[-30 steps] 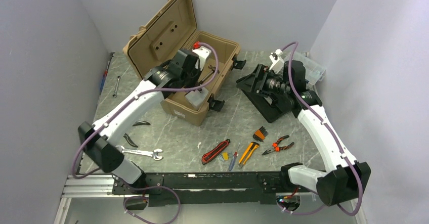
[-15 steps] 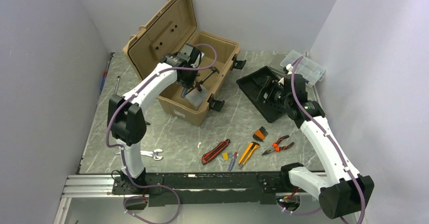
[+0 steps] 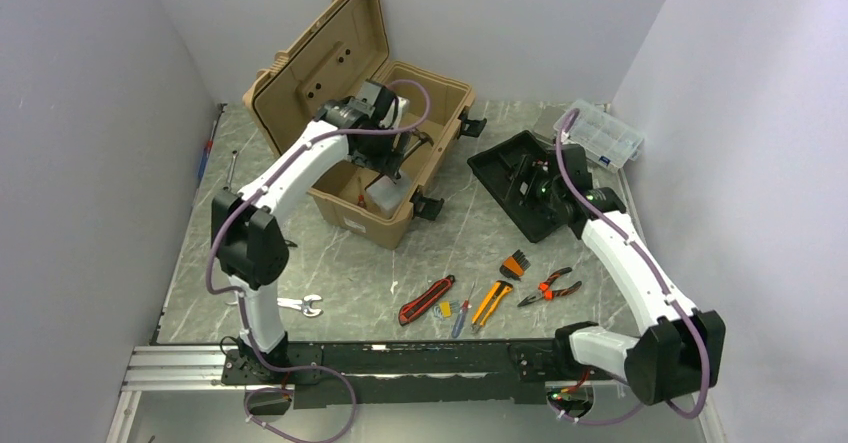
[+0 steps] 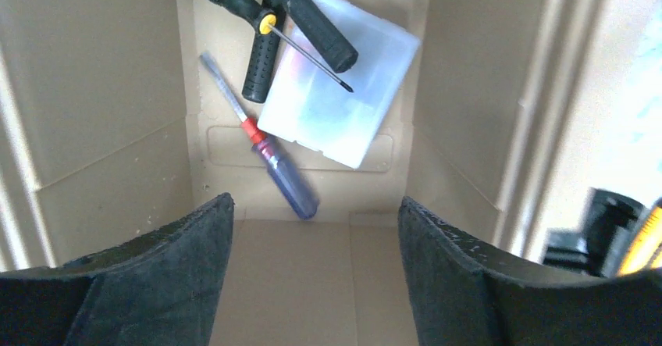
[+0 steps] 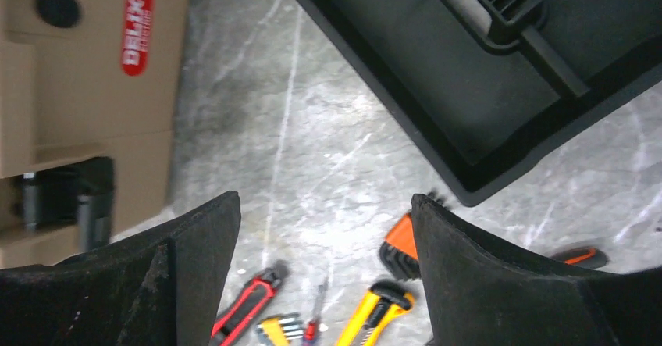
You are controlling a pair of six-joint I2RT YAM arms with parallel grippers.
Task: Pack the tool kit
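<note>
The tan hard-plastic toolbox (image 3: 365, 213) stands at the far left of the table (image 3: 450, 238), its lid tipped back open and a red label (image 5: 137, 26) on its front. On its floor lie a blue-handled screwdriver (image 4: 275, 168), a clear flat case (image 4: 336, 100) and black-handled tools (image 4: 312, 18). The left pincer (image 4: 314, 213) hangs over them, fingers apart, empty. The black insert tray (image 3: 500, 163) sits right of the box, and the right pincer (image 5: 324, 205) hovers beside it, spread and empty. A red utility knife (image 3: 426, 299) and pliers (image 3: 550, 285) lie on grey marble between pale walls.
</note>
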